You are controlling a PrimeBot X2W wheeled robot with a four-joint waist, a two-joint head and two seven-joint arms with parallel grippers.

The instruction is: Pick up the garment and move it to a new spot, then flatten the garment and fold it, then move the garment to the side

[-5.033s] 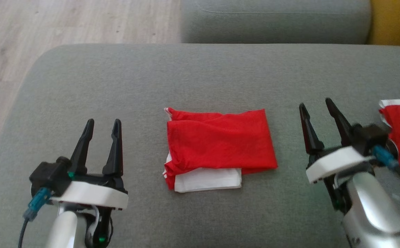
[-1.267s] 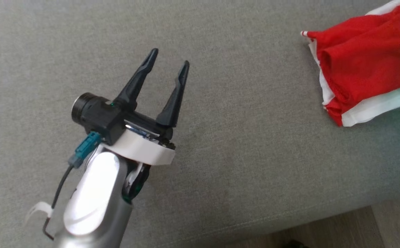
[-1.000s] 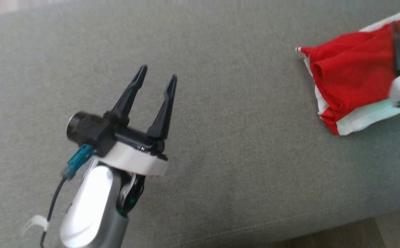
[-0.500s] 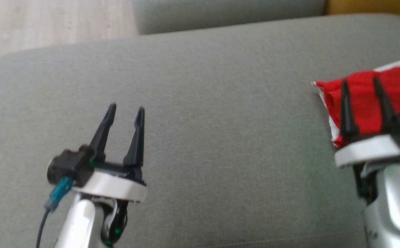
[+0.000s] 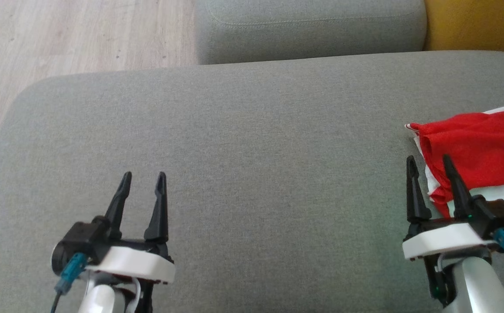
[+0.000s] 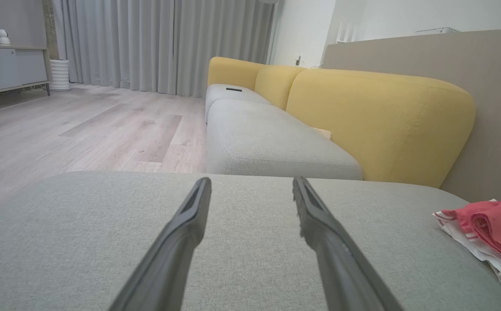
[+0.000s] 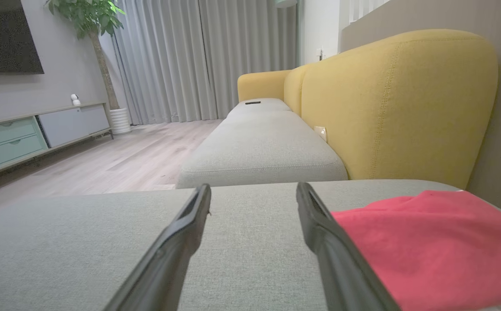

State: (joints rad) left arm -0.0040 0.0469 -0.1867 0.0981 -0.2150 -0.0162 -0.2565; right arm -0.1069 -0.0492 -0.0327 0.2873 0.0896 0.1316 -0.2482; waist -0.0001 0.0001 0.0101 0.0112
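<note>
Finds the garment (image 5: 478, 148) folded at the far right of the grey seat cushion (image 5: 252, 130), red on top with white layers peeping out along its left and near edges, partly cut off by the head view's right border. Holds nothing in the left gripper (image 5: 144, 176): jaws spread wide, fingers aimed away across bare fabric at the lower left, well apart from the garment. Holds nothing in the right gripper (image 5: 428, 158) either: jaws just as wide, set at the lower right, with one finger crossing the garment's near left corner in the head view; cannot tell whether touching. Looks, along the left gripper (image 6: 251, 183), over flat grey fabric, with the garment (image 6: 496, 220) off at the right margin. Looks, along the right gripper (image 7: 254, 188), past the garment (image 7: 423, 233), lying just right of the right-hand finger and not between the two. Beyond, takes in a second grey cushion (image 5: 308, 30), a yellow backrest (image 7: 397, 99), pale wood floor (image 5: 82, 34) and grey curtains (image 6: 160, 43)
</note>
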